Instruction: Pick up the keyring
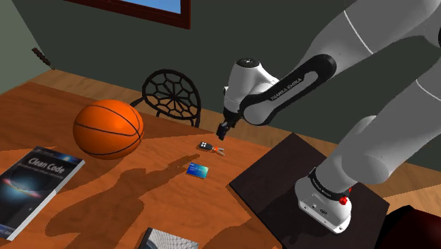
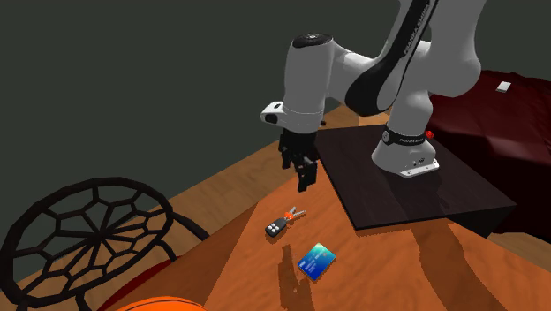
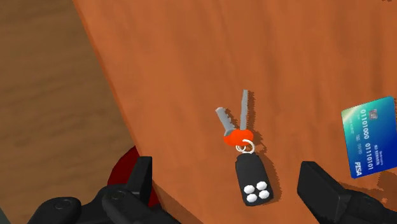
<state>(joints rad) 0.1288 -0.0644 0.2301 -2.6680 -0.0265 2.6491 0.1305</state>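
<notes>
The keyring (image 1: 210,148) lies flat on the wooden table (image 1: 141,191): a black fob with white buttons, a red tag and two grey keys. In the second exterior view the keyring (image 2: 283,223) sits near the table's edge, a short way below the black gripper (image 2: 305,176). My gripper (image 1: 222,131) hovers above it and holds nothing. In the wrist view the keyring (image 3: 245,156) lies between the two spread fingers (image 3: 327,191), which stand apart and clear of it.
A blue card (image 1: 198,169) lies just beside the keyring. A basketball (image 1: 109,128) and a book (image 1: 32,185) sit toward the shoulder view's left. A black wire chair (image 1: 172,94) stands behind the table. The dark stand (image 1: 311,191) is at lower right.
</notes>
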